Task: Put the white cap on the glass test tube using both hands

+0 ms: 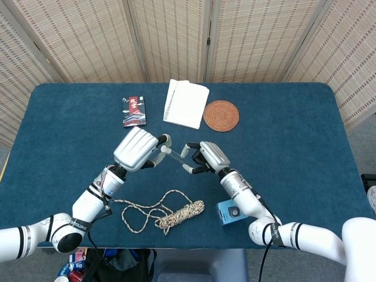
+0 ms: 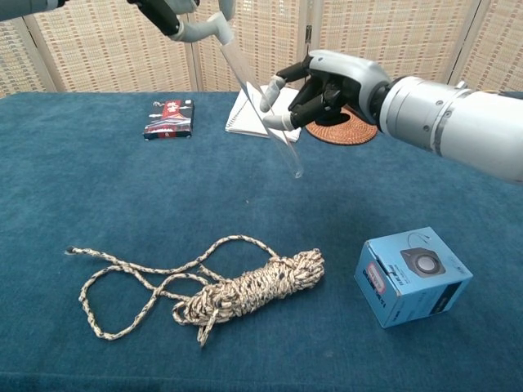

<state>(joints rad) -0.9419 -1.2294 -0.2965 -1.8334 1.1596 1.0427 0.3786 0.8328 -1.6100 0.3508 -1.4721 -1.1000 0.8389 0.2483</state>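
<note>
Slanting down from upper left to lower right above the blue table (image 2: 73,163), the glass test tube (image 2: 260,106) hangs in the air, its top pinched in the fingers of the left hand (image 1: 139,148) and its rounded lower end free over the cloth. The right hand (image 2: 327,86) sits just beside the tube's lower half, fingers partly curled, with two fingertips (image 2: 270,91) reaching toward the glass; whether they touch it cannot be told, and whether this hand has hold of the white cap cannot be told either, since no cap shows clearly in either view. From the head view both hands meet over the table's middle, the tube bridging the gap between them. A coiled rope (image 2: 237,290) lies below, near the front edge, and a small blue box (image 2: 411,275) rests to its right.
</note>
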